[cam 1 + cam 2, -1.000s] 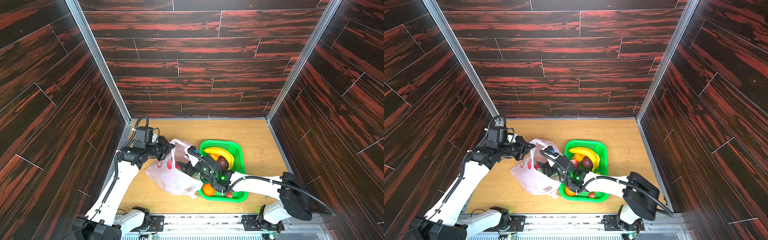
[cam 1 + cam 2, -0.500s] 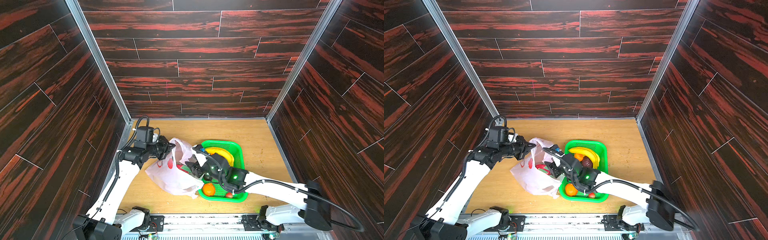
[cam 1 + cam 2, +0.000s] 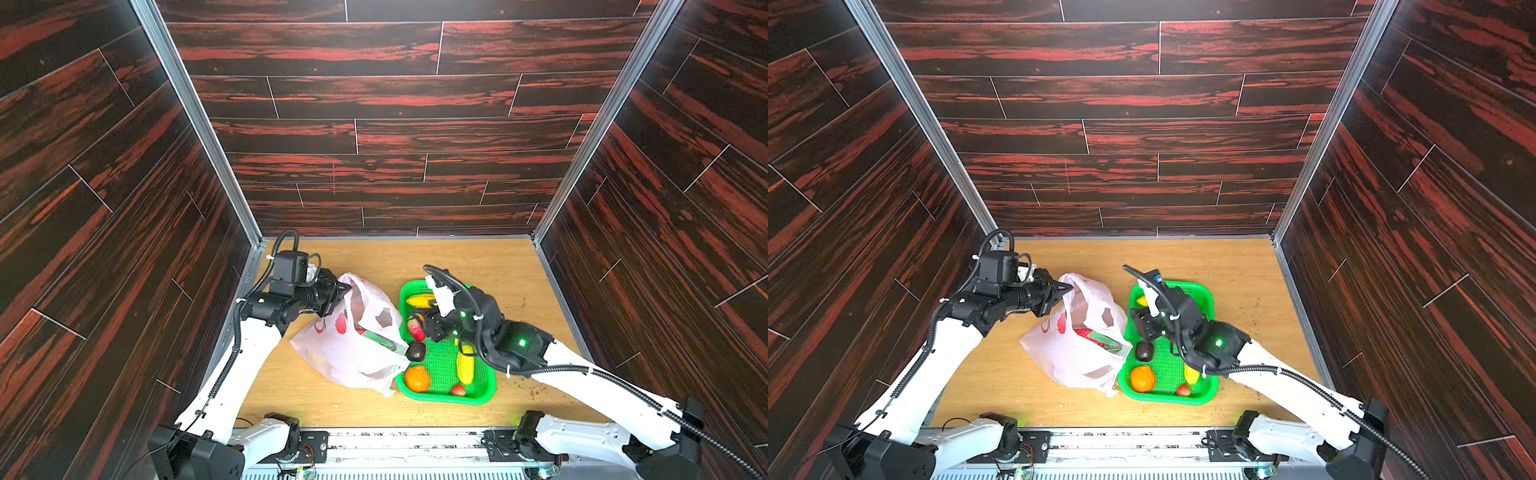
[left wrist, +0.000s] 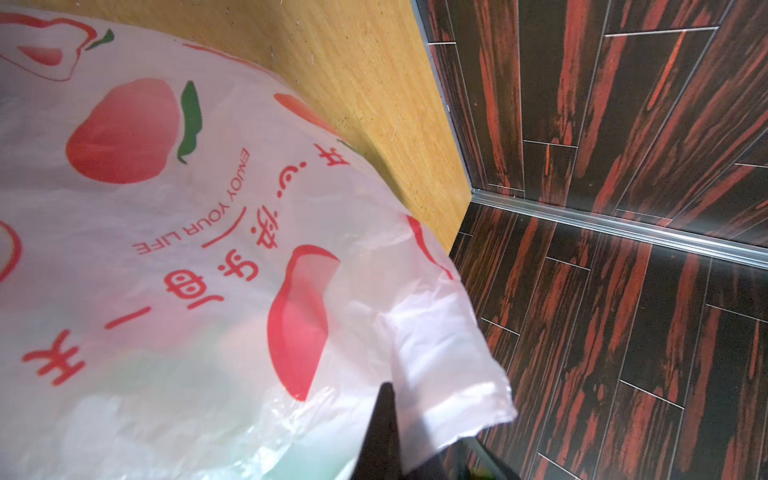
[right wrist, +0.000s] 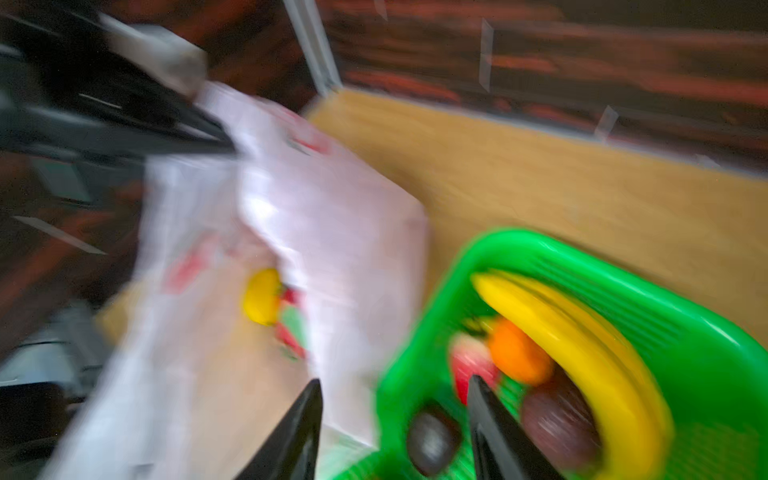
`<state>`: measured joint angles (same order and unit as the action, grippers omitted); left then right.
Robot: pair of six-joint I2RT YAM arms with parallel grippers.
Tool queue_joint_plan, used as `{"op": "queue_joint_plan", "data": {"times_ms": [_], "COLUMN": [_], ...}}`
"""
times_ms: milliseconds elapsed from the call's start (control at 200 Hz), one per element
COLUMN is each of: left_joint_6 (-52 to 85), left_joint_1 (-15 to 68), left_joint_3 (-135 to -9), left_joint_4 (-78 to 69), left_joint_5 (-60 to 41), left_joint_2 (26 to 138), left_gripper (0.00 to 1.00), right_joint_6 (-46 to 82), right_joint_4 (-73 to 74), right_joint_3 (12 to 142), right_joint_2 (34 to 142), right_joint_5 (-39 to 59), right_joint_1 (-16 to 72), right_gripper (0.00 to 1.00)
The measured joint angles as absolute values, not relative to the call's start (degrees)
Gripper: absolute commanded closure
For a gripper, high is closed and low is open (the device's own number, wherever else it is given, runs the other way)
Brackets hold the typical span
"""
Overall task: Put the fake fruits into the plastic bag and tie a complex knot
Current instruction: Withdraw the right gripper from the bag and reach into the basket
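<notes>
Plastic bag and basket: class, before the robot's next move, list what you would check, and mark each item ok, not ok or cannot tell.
1. Left gripper shut on the plastic bag at its upper edge: ok.
2. Bag mouth open toward the green basket: ok. A yellow fruit shows inside it in the right wrist view.
3. Right gripper open and empty over the basket: ok.
4. All fruits in the bag: not ok. The banana bunch, orange and dark purple ball lie in the basket.
5. Which fruit the right gripper is lined up with: cannot tell, because the right wrist view is blurred.
</notes>
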<state>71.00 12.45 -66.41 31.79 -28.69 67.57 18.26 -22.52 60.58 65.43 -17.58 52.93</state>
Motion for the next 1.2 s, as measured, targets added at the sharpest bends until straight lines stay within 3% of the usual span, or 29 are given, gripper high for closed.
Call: {"op": "queue_joint_plan", "data": {"times_ms": [235,656,1197], "left_joint_6": [71.0,71.0,71.0], "left_joint_1": [12.4,12.4,12.4], "left_joint_3": [-66.4,-66.0,-65.7], "left_joint_4": [31.7,31.6,31.6], "left_joint_5": [-28.5,-28.5,-28.5], "left_joint_2": [67.6,67.6,67.6], "left_gripper": [1.00,1.00,1.00], "right_joint_6": [16.9,16.8,15.9], "right_joint_4": [-27.4,-22.2,-19.2], "right_joint_3": [61.1,61.7,64.1], "right_joint_2": [77.1,90.7,97.4], "right_joint_5": [-22.0,-25.3,-32.4], "right_joint_1": [50.8,48.7,47.9], "right_gripper": [0.53,0.53,0.38]}}
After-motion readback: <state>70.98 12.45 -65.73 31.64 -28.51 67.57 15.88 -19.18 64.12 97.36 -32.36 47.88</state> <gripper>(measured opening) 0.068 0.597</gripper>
